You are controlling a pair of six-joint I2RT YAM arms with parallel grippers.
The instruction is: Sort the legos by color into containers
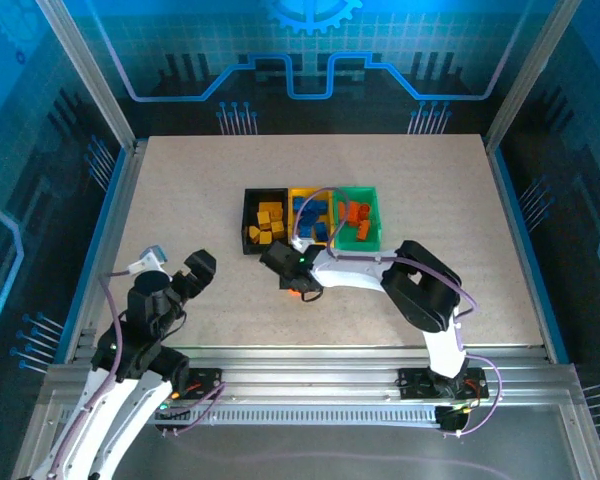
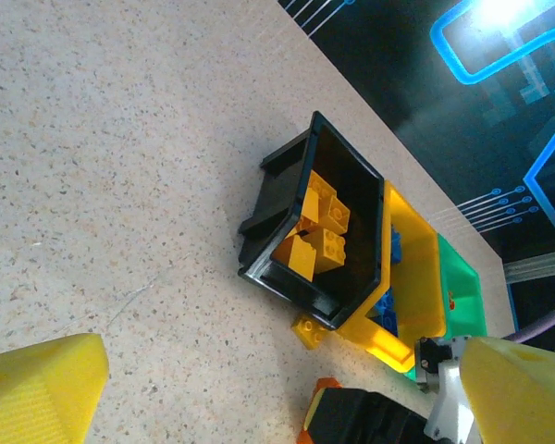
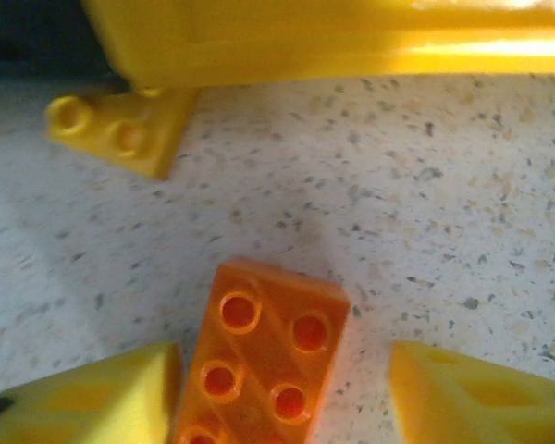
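Observation:
An orange-red lego (image 3: 259,356) lies studs-up on the table between the fingers of my right gripper (image 3: 282,402). The left finger (image 3: 92,398) touches it and the right finger (image 3: 481,398) stands apart, so the jaws are open around it. In the top view that gripper (image 1: 298,285) sits just in front of the containers. A small yellow lego (image 3: 116,129) lies loose by the black bin's corner (image 2: 307,330). The black bin (image 1: 248,215) holds yellow bricks, the yellow bin (image 1: 292,198) blue ones, the green bin (image 1: 373,215) orange-red ones. My left gripper (image 1: 202,268) hovers open at the near left.
The three bins stand side by side at the table's middle. In the left wrist view the black bin (image 2: 287,282) and yellow bin (image 2: 416,277) touch, with the green bin (image 2: 462,296) beyond. Bare tabletop spreads all around them.

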